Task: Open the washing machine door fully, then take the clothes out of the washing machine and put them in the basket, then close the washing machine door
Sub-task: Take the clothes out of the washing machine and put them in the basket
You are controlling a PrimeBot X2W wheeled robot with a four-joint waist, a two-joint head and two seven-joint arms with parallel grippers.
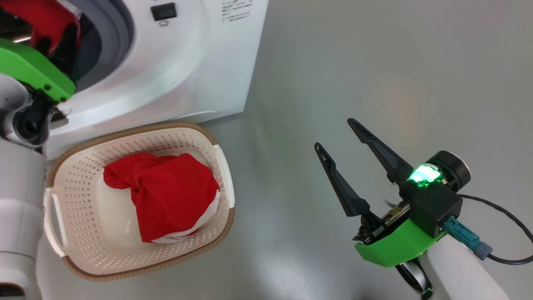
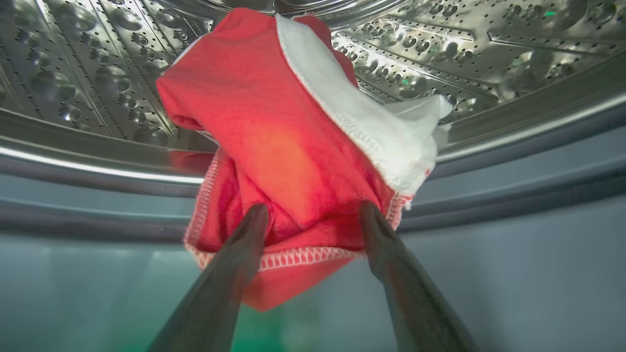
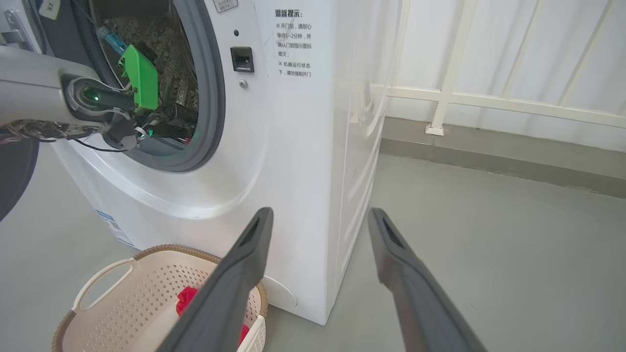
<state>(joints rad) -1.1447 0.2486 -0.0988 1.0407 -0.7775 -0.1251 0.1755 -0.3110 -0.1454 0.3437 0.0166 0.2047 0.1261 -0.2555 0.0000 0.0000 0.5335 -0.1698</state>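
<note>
In the left wrist view a red garment (image 2: 274,146) with white trim lies bunched at the lip of the steel drum (image 2: 73,73). My left gripper (image 2: 313,212) is open, and its fingertips press into the fabric on either side of the bunch. From the head, the same cloth (image 1: 46,21) shows inside the washing machine (image 1: 187,62), beyond my green left wrist (image 1: 33,66). Another red garment (image 1: 166,196) lies in the basket (image 1: 137,129) on the floor before the washer. My right gripper (image 1: 334,133) hangs open and holds nothing, over bare floor to the right. A dark curve of the door (image 3: 14,176) shows at the far left edge.
Grey floor (image 1: 374,62) stretches to the right of the washer. A white railing and wall (image 3: 489,98) stand behind it. A black cable (image 1: 499,216) trails from my right wrist. The basket (image 3: 98,274) sits close against the washer's front.
</note>
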